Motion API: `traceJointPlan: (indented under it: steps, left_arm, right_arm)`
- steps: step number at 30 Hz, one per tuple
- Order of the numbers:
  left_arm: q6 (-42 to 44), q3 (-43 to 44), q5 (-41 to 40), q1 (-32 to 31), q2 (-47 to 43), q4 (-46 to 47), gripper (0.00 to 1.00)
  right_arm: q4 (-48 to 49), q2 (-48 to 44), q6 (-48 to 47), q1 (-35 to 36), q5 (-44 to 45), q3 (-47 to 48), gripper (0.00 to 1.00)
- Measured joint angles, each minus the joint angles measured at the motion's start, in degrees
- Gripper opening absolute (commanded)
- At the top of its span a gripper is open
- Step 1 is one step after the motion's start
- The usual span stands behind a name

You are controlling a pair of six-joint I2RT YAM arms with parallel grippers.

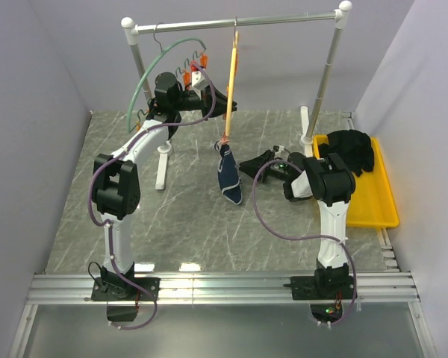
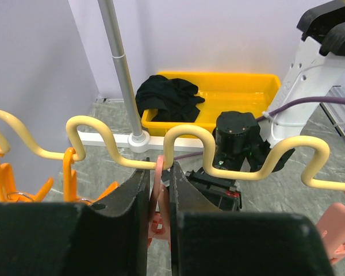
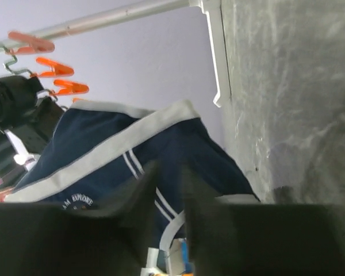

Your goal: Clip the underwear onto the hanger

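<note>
The yellow hanger [image 1: 232,82] hangs edge-on from the rack rod; in the left wrist view its wavy yellow bar [image 2: 184,133] crosses the frame. My left gripper [image 1: 213,97] [image 2: 159,167] is shut on a pinkish-orange clip [image 2: 157,195] just under that bar. The navy underwear [image 1: 228,175] with white trim dangles from the hanger's lower end, its bottom close to the table. It fills the right wrist view [image 3: 103,144], emblem visible. My right gripper [image 1: 248,165] [image 3: 169,172] sits just right of it, jaws slightly apart, nothing between them.
A green hanger [image 1: 145,74] with orange clips [image 1: 190,71] hangs on the left of the rack rod [image 1: 284,19]. A yellow tray [image 1: 373,209] with a black clothing pile [image 1: 351,149] stands at the right. The rack pole [image 2: 121,69] stands ahead of the left wrist.
</note>
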Motion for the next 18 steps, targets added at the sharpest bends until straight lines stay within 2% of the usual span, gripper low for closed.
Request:
traceJointPlan:
  steps: [2,4,5,10,18]
  left_arm:
    - [-0.04,0.0,0.02,0.0,0.0,0.04,0.0]
    - [-0.04,0.0,0.02,0.0,0.0,0.11,0.0]
    - [-0.02,0.0,0.02,0.0,0.0,0.09,0.0]
    - [-0.02,0.0,0.02,0.0,0.0,0.04,0.0]
    - [-0.07,0.0,0.02,0.0,0.0,0.13,0.0]
  right_arm:
    - [-0.48,-1.14,-2.47,-0.02,-0.02,-0.74,0.7]
    - [-0.94,-2.29,-5.77,0.02,0.13,-0.66,0.75]
    - [-1.49,-2.89,-7.52,0.02,0.28,-0.28,0.85]
    - [-4.98,-3.63,-12.74,0.92,1.38,5.2,0.89]
    - [-3.52,-2.34,-11.37,5.31,1.27,6.56,0.91]
